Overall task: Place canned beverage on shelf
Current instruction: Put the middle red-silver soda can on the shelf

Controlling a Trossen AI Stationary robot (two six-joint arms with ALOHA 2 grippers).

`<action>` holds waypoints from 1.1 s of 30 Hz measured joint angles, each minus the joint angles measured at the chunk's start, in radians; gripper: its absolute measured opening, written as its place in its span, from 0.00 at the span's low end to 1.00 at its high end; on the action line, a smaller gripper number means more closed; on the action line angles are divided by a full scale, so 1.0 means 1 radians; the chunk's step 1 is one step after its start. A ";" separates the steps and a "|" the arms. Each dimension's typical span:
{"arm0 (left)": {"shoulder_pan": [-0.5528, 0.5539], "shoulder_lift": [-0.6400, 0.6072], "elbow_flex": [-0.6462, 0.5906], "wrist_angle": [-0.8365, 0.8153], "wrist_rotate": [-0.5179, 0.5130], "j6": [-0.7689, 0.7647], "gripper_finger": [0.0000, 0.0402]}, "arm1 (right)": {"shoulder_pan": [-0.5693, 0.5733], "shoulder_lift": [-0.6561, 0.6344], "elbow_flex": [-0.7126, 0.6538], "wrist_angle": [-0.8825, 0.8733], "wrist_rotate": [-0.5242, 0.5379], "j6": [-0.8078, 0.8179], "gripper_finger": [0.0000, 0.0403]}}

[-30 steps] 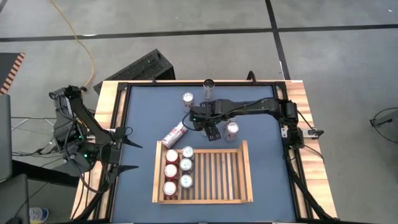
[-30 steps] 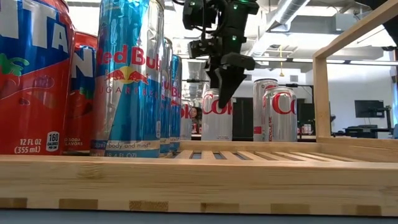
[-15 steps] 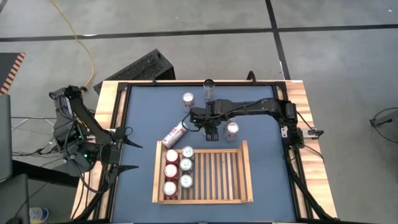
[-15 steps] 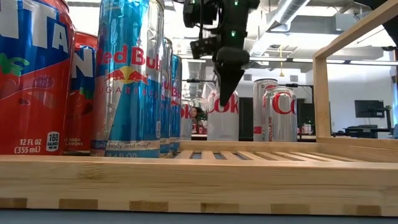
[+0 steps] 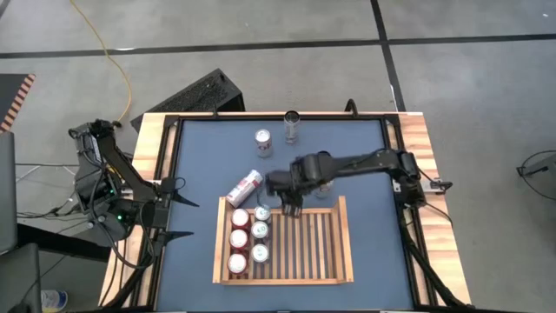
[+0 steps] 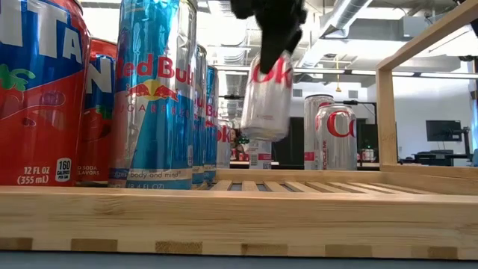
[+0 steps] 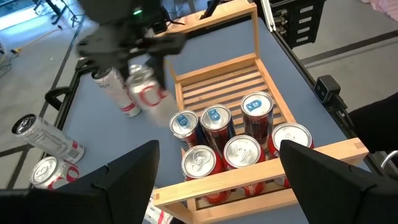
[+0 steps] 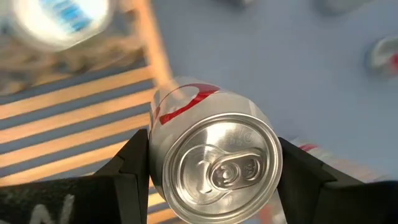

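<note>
My right gripper [image 5: 289, 200] is shut on a silver Diet Coke can [image 6: 267, 101] and holds it in the air over the far rim of the light-wood slatted tray [image 5: 345, 243]. Several cans [image 5: 248, 236] stand on their bases in the tray's left part. In the right wrist view the can's top [image 8: 214, 165] faces the camera, with the tray's slats [image 8: 62, 124] below. My left gripper [image 5: 178, 209] is open and empty at the table's left edge. My right gripper pinches the can's side wall near its top rim [image 8: 152, 165] between its two fingers [image 8: 130, 171], one on each side. The fingers come from above, pointing down. The can hangs below them, clear of the tray, its lower end [image 6: 261, 131] tilted to one side.
A can [image 5: 244, 185] lies on its side on the blue tabletop just beyond the tray's far left corner. Two cans [image 5: 262, 139] [image 5: 292, 118] stand near the far edge. The tray's middle and right slats [image 5: 308, 248] are bare.
My right gripper has shut on the silver can that stood beyond the tray, lifted it clear of the table and carried it toward the near edge, over the tray's far rim. The can now hangs tilted.
</note>
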State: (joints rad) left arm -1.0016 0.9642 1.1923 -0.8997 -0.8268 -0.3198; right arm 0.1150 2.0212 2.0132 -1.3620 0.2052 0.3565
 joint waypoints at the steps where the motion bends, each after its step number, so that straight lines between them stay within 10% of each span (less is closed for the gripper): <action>1: 0.000 0.000 0.000 0.000 0.000 0.000 0.80 | 0.020 0.000 0.000 -0.006 -0.002 0.027 0.56; 33: 0.000 0.000 0.000 0.000 0.000 0.020 0.80 | 0.113 0.074 -0.052 0.122 -0.051 0.166 0.57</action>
State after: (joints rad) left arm -1.0018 0.9638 1.1923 -0.9001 -0.8271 -0.3000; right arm 0.2276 2.0953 1.9609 -1.2398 0.1546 0.5228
